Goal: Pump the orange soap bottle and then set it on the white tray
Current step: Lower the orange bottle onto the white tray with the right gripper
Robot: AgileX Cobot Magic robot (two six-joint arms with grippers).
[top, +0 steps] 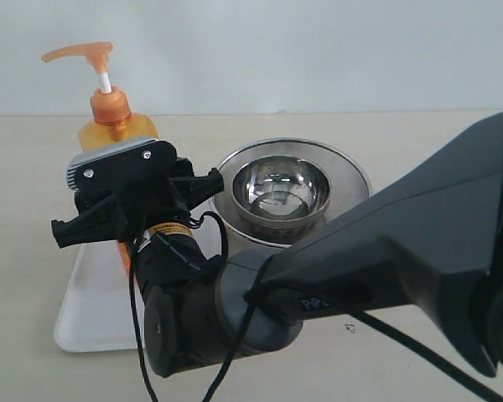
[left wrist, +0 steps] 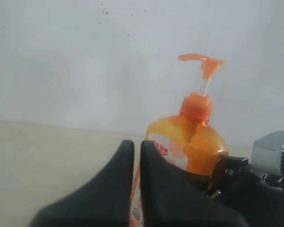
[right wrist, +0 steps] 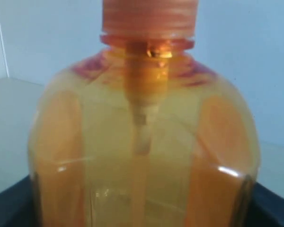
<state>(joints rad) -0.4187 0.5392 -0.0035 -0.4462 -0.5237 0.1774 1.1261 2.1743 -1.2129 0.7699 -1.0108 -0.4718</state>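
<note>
Well, the desk (top: 33, 167) is a plain pale beige top running back to a flat white wall (top: 318, 50), evenly lit.

Seen from the front, the orange soap bottle (top: 117, 126) stands upright at about 10 o'clock, over the far end of the white tray (top: 92, 310), which stretches down toward 8 o'clock. Its pump head is up on the white stem, and the spout points to 9 o'clock. I cannot tell whether the base actually rests on the tray, because the right tool (top: 134, 205) is squarely in the way.

That tool comes in on a big dark grey arm (top: 419, 226) from 4 o'clock, crossing the middle. It sits around the bottle's body. Its own camera shows black fingers (right wrist: 9, 208) tight against both sides of the orange plastic, so it has the bottle clamped.

The left tool (left wrist: 137, 146) shows only in its own camera. Its two black fingers are drawn together with just a thin slit between them and grip nothing. The bottle stands a little beyond them.

Just beside the bottle, at its 3 o'clock, is a round steel bowl (top: 283, 197) on a wider shiny plate, close to the tray's far corner. A black cable (top: 138, 335) loops down along the right arm's wrist.

By my count there is one bottle, one tray, one bowl, one plate and two tools.
</note>
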